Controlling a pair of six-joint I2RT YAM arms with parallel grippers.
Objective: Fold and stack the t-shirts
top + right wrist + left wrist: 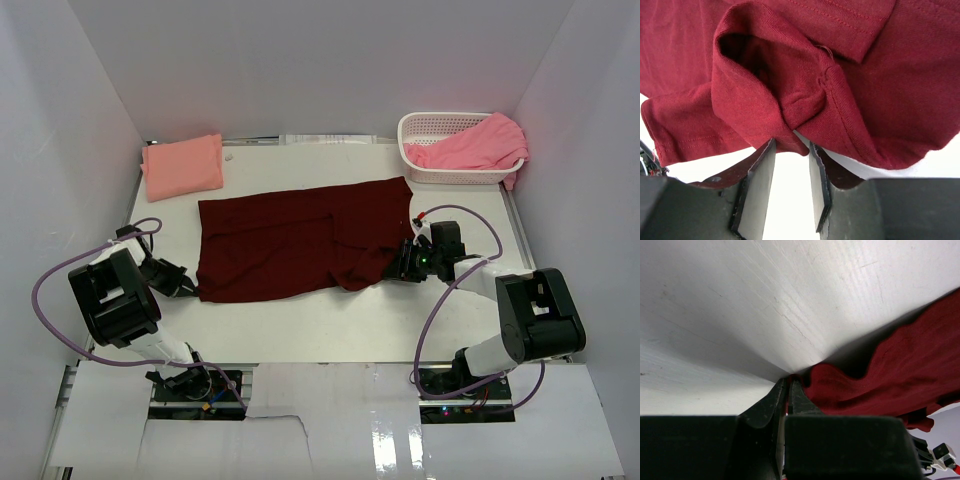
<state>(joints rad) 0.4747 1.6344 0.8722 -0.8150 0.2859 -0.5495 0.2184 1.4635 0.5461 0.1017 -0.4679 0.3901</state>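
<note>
Soft, floppy maroon t-shirt (300, 240) spread on desk (300, 330) between both arms. The left gripper (788, 390) clamps its corner; the right gripper (790, 150) is apart, bunched hem just ahead. Probably best grabbed at that seamed fold.

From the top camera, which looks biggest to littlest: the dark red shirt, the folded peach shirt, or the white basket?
1. dark red shirt, by far the largest
2. white basket
3. folded peach shirt, only somewhat smaller than the basket
</note>
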